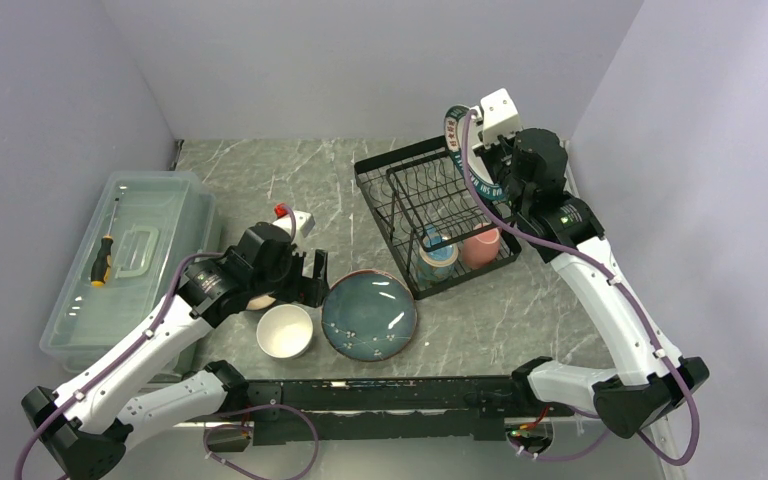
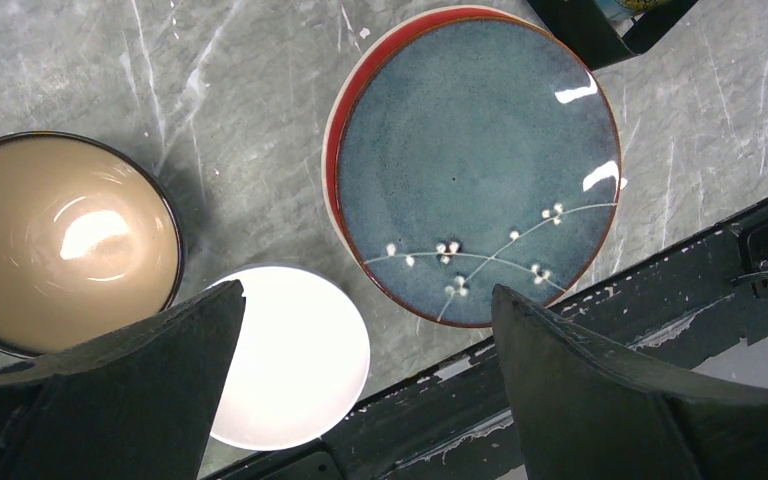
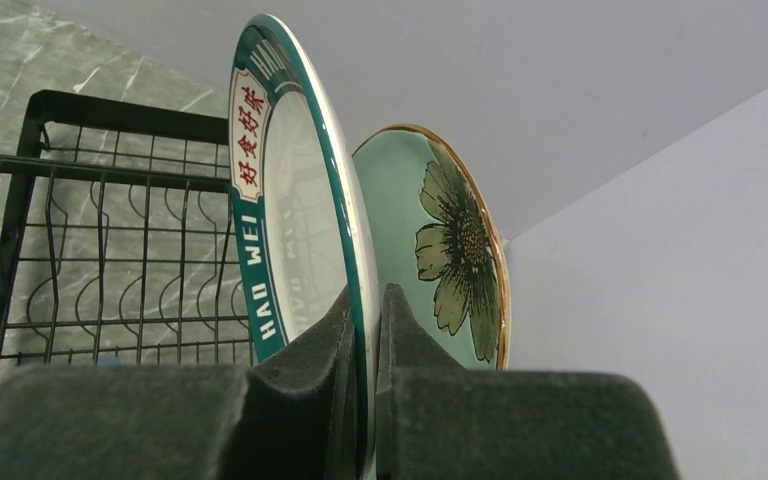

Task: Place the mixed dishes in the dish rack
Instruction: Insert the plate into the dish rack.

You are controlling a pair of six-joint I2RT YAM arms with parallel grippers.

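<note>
The black wire dish rack (image 1: 430, 215) stands right of centre, with a pink mug (image 1: 480, 247) and a blue mug (image 1: 437, 255) in its basket. My right gripper (image 1: 478, 150) is shut on the rim of the white plate with a lettered dark rim (image 3: 260, 200). It holds the plate upright over the rack's far end (image 3: 100, 180), beside an upright mint-green flower plate (image 3: 450, 250). My left gripper (image 2: 368, 295) is open and empty above the table. Below it lie a white bowl (image 2: 295, 360), a brown bowl (image 2: 55, 240) and a dark teal blossom plate (image 2: 475, 160) stacked on a red plate (image 2: 345, 100).
A clear plastic box (image 1: 125, 260) with a screwdriver (image 1: 102, 262) on its lid stands at the left. A black rail (image 1: 390, 392) runs along the near table edge. Walls close in on the left, back and right.
</note>
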